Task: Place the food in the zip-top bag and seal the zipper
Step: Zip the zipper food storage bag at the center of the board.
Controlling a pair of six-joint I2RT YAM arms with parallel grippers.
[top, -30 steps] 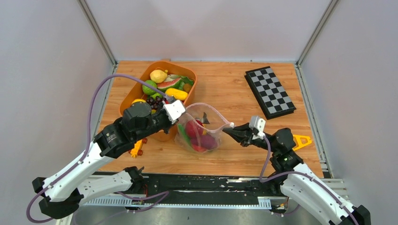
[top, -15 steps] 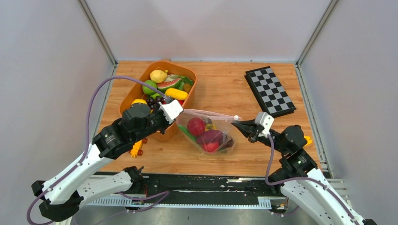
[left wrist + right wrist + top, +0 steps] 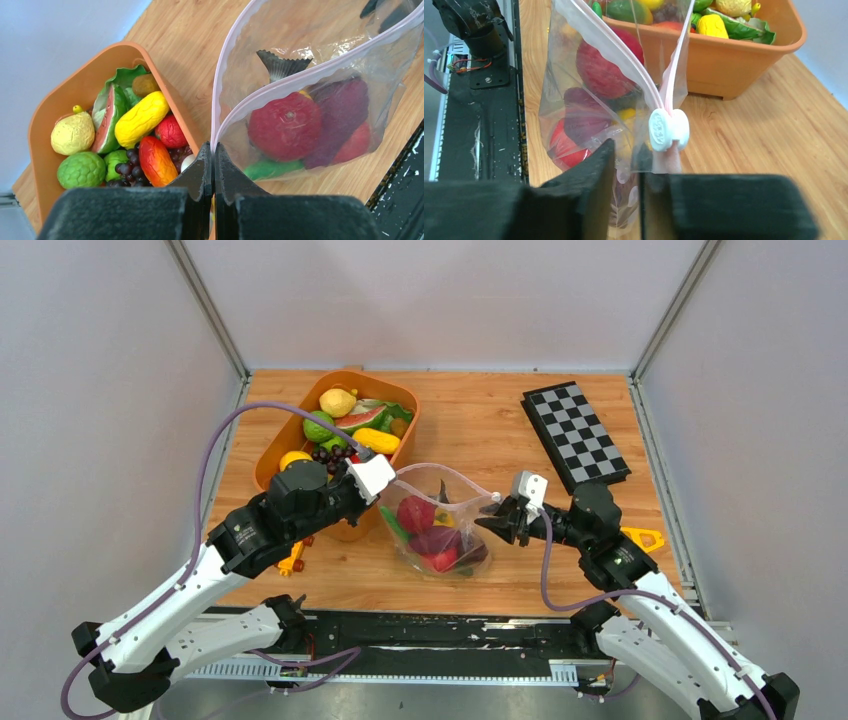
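Top external: clear crinkly plastic zip-top bag (image 3: pixel 440 540) lies mid-surface toward the near edge of the wooden surface (image 3: pixel 480 430), just right of the orange oval plastic tub (image 3: pixel 345 374). Glossy red, purple and green toy food (image 3: pixel 415 512) is inside the bag; more toys sit in the tub. The thin whitish zipper (image 3: pixel 465 478) gapes in a loop, not sealed. Left tool (image 3: pixel 390 480) is at the bag's left mouth corner, right tool (image 3: pixel 486 517) at its right corner.

Left wrist: left tool fully closed, pinching the mouth corner where both zipper lips meet. Both lips curve away from it, apart.

Right wrist: right tool jaws stand a narrow gap apart, bag film hanging between them just under the round white slider (image 3: pixel 668 130). No firm clamp visible.

Handling, as a guess: the film is thin, soft and slick and sags under the light toys, so it will slip and crumple. The stiffer zipper strip and corners are the places to hold; the slider is the spot to push for sealing.
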